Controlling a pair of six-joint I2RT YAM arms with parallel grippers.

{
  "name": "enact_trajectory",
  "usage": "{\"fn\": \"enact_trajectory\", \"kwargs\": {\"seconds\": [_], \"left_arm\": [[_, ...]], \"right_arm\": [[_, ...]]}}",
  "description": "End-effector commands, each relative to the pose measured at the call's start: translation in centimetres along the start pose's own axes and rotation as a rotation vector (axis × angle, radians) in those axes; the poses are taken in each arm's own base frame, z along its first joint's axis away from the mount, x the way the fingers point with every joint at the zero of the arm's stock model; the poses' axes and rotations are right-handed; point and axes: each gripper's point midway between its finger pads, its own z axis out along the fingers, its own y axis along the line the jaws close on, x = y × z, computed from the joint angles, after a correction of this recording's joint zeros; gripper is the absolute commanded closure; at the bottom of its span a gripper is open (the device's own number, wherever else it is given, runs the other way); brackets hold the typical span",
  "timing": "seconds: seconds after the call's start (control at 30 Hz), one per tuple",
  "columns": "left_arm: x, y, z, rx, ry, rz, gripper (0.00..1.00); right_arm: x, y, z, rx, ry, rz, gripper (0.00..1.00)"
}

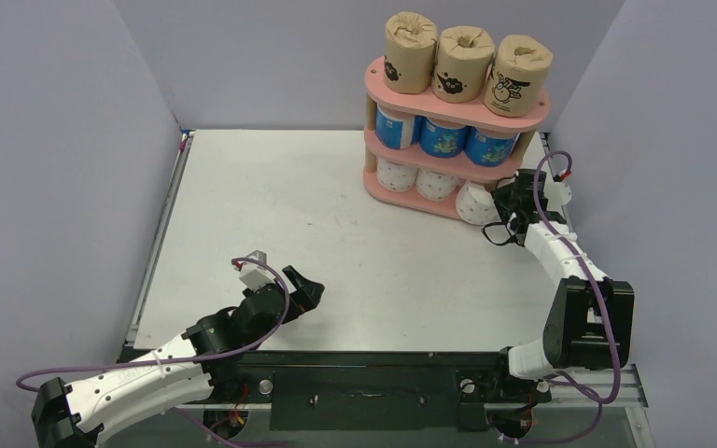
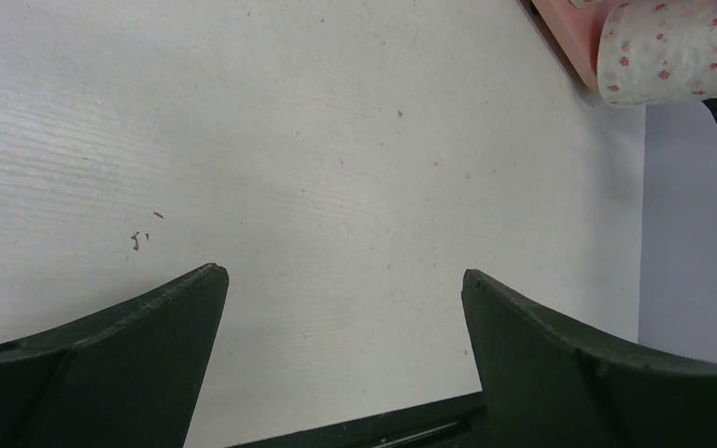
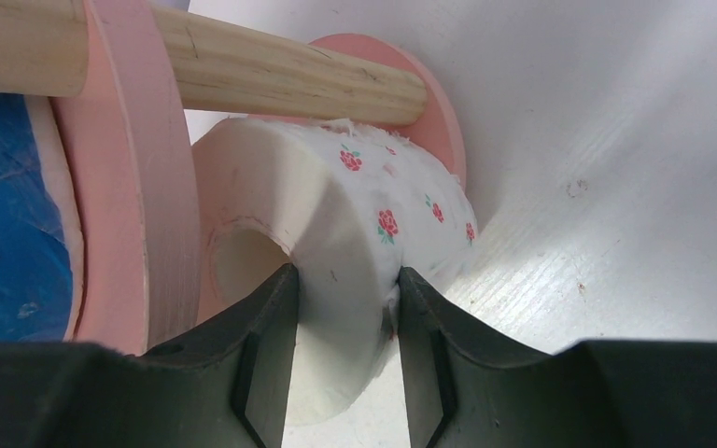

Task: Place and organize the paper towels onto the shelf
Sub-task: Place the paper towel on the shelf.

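Note:
The pink shelf (image 1: 471, 114) stands at the back right. Three brown paper towels (image 1: 463, 63) sit on its top board, three blue ones (image 1: 442, 138) on the middle board, and two white pink-dotted ones (image 1: 436, 184) on the bottom. A third white roll (image 1: 473, 203) leans tilted at the bottom board's right end. My right gripper (image 1: 497, 207) is opening on that roll (image 3: 355, 224): one finger in the core hole, the other on the outside wall, under the wooden post (image 3: 271, 75). My left gripper (image 1: 310, 291) hangs open over bare table near the front, nothing between its fingers (image 2: 159, 327).
Grey walls close in the white table (image 1: 336, 233) on the left, back and right. The right wall runs close behind the shelf's right end and my right arm. In the left wrist view the tilted white roll (image 2: 667, 51) shows at the upper right.

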Motion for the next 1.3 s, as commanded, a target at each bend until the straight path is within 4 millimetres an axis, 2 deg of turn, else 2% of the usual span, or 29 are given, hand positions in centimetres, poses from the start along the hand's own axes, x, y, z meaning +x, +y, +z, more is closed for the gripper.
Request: {"fn": "enact_trajectory", "kwargs": {"seconds": [0.0, 0.23, 0.5, 0.63, 0.87, 1.03, 1.17, 1.27], "left_arm": [[-0.7, -1.1, 0.1, 0.032, -0.026, -0.023, 0.04], [-0.6, -1.1, 0.0, 0.033, -0.024, -0.023, 0.04], [-0.7, -1.2, 0.0, 0.036, -0.023, -0.025, 0.03], [-0.6, -1.2, -0.1, 0.039, -0.021, -0.025, 0.04], [-0.5, -1.5, -0.1, 0.053, -0.011, -0.027, 0.04], [-0.2, -1.6, -0.1, 0.062, 0.000, -0.029, 0.04], [-0.2, -1.7, -0.1, 0.073, -0.001, -0.035, 0.03], [-0.3, -1.8, -0.1, 0.076, -0.006, -0.034, 0.03]], "right_arm": [[-2.2, 4.4, -0.9, -0.134, -0.058, 0.035, 0.63], [-2.6, 4.5, -1.2, -0.134, -0.070, 0.032, 0.51], [-2.9, 4.1, -1.9, -0.113, -0.075, 0.010, 0.47], [-3.0, 4.1, -3.3, -0.127, -0.073, -0.007, 0.46], [-2.3, 2.8, -6.3, -0.156, -0.051, -0.045, 0.43], [-1.3, 0.9, -8.0, -0.184, -0.052, -0.063, 0.50], [-0.5, -1.2, -8.4, -0.192, -0.076, -0.081, 0.67], [0.5, -2.5, -8.5, -0.226, -0.085, -0.100, 0.67]]}}
